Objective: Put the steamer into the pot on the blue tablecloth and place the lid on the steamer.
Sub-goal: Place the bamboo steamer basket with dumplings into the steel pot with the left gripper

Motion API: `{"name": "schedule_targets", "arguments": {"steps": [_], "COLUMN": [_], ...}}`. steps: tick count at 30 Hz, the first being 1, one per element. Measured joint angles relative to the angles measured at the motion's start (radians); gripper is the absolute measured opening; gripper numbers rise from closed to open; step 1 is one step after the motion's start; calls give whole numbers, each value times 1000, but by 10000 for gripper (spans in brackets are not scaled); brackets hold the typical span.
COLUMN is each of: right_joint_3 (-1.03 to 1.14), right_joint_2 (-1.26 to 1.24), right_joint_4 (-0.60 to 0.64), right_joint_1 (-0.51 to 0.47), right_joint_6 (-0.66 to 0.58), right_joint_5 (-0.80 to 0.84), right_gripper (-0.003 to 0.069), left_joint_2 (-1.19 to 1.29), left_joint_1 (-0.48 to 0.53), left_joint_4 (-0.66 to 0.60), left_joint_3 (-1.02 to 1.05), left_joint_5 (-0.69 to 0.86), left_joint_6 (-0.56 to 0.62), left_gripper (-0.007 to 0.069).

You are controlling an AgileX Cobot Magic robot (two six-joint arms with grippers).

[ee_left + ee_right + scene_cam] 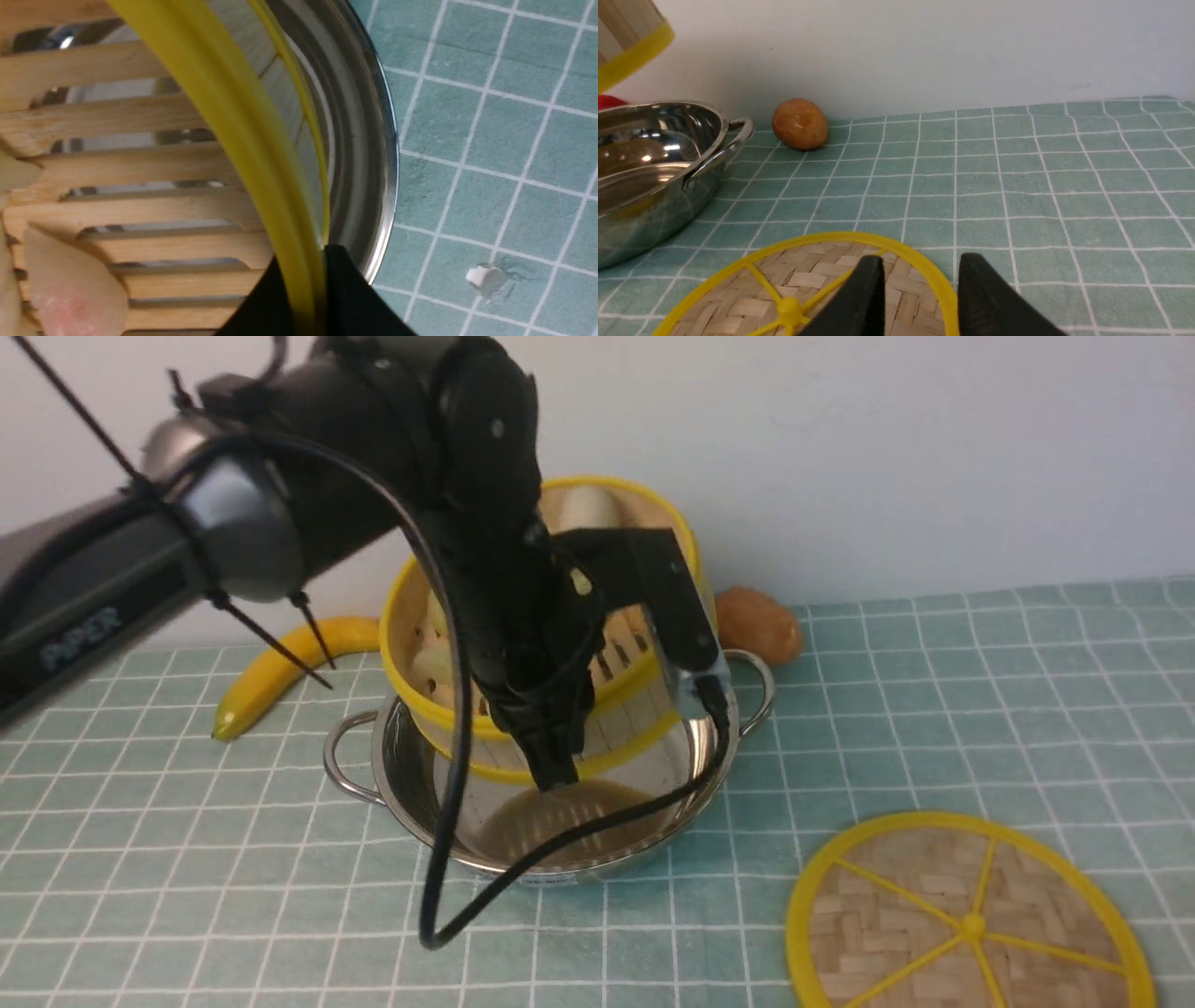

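The steamer (625, 719), a bamboo basket with yellow rims, hangs tilted over the steel pot (397, 803), its lower edge above the pot's mouth. My left gripper (555, 775) is shut on the steamer's near wall. In the left wrist view the black fingers (345, 298) pinch the yellow rim (243, 130), above the slatted floor and a pale dumpling (70, 289); the pot's rim (378, 140) lies just beyond. The lid (966, 919) lies flat on the blue tablecloth (934, 709) at the front right. My right gripper (920, 261) is open, its fingers well higher than the lid's (808, 284) yellow rim.
A banana (280, 672) lies left of the pot near the wall. A brown roundish lump (761, 625) sits behind the pot's right handle (761, 691), also in the right wrist view (799, 123). A black cable (439, 859) hangs in front of the pot.
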Motion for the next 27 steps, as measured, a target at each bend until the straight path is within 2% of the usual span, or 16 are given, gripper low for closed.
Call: {"name": "schedule_targets", "arguments": {"steps": [14, 18, 21, 22, 23, 25, 26, 27], "right_joint_3": [0, 0, 0, 0, 0, 0, 0, 0], "right_joint_2": [0, 0, 0, 0, 0, 0, 0, 0], "right_joint_4": [0, 0, 0, 0, 0, 0, 0, 0], "right_joint_1": [0, 0, 0, 0, 0, 0, 0, 0], "right_joint_6": [0, 0, 0, 0, 0, 0, 0, 0], "right_joint_5": [0, 0, 0, 0, 0, 0, 0, 0], "right_gripper": [243, 243, 243, 243, 243, 243, 243, 243], "left_joint_2": [197, 200, 200, 200, 200, 200, 200, 199], "left_joint_1": [-1, -2, -2, -2, -2, -2, -2, -2], "left_joint_4": [40, 37, 37, 38, 40, 45, 46, 49], "left_joint_3": [0, -1, -3, -3, -3, -3, -3, -5], "left_joint_5": [-52, -52, -52, -51, -50, -41, -41, -41], "left_joint_6": [-69, -89, -104, -109, -111, -115, -115, -119], "left_gripper": [34, 66, 136, 182, 190, 297, 315, 386]}}
